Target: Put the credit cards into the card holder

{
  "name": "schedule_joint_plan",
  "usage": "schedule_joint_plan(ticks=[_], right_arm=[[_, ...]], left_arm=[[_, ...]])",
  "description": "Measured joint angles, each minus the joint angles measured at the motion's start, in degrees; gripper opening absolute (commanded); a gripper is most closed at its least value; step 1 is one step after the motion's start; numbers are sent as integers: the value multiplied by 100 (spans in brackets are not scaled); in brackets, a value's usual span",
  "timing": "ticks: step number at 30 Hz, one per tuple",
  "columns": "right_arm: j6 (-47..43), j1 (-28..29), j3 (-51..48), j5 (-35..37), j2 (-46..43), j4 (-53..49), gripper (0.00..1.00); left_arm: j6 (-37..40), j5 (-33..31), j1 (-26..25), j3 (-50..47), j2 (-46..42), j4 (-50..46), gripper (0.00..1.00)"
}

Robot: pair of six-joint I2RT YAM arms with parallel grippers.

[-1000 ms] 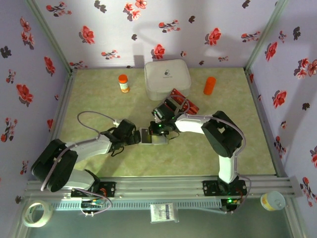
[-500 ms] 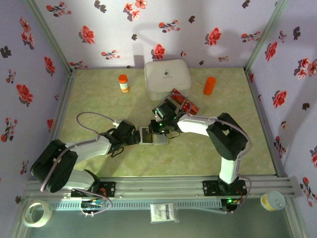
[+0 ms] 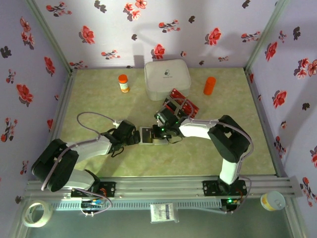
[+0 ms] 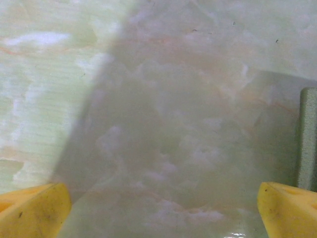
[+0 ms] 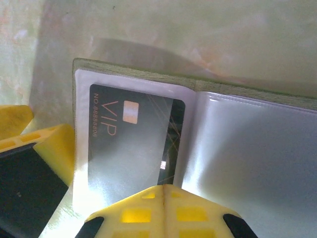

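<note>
**Right pincer** (image 5: 163,191), yellow fingers: jaws closed tight. The tips meet over the 6 o'clock edge of a dark grey glossy rectangular card lettered VIP (image 5: 131,144). Whether the card itself is pinched cannot be told. In the top view this pincer (image 3: 161,130) sits over the holder.

**Olive-green square folding card holder, pale grey inside** (image 5: 247,148): lies open and flat near the middle of the table (image 3: 148,136). The dark grey card lies in its 9 o'clock leaf, under a clear sleeve. The 3 o'clock leaf shows glossy clear plastic.

**Left pincer** (image 4: 159,213), yellow fingers: jaws wide, bare table between them. It stands just beside the holder, at its 9 o'clock (image 3: 134,137). The holder's green edge (image 4: 308,139) shows at 3 o'clock in the left wrist view.

**Red glossy cards** (image 3: 182,105): a small heap near the holder, at its 1 o'clock.

**White rounded box** (image 3: 167,79): at 12 o'clock of the holder, well apart.

**White bottle, orange cap** (image 3: 123,83): at 11 o'clock.

**Orange cylinder** (image 3: 210,85): at 2 o'clock.

**Pale green marbled table** (image 3: 99,99): carries all of the above.
</note>
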Motion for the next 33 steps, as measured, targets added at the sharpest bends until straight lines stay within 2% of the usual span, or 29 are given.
schedule_joint_plan(ticks=[18, 26, 33], right_arm=[[92, 164, 258, -17, 352, 81, 5], [105, 164, 258, -15, 350, 79, 7], [96, 164, 260, 7, 315, 24, 11]], left_arm=[[11, 2, 0, 0, -35, -20, 99], [7, 42, 254, -46, -435, -509, 100], [7, 105, 280, -46, -721, -640, 100]])
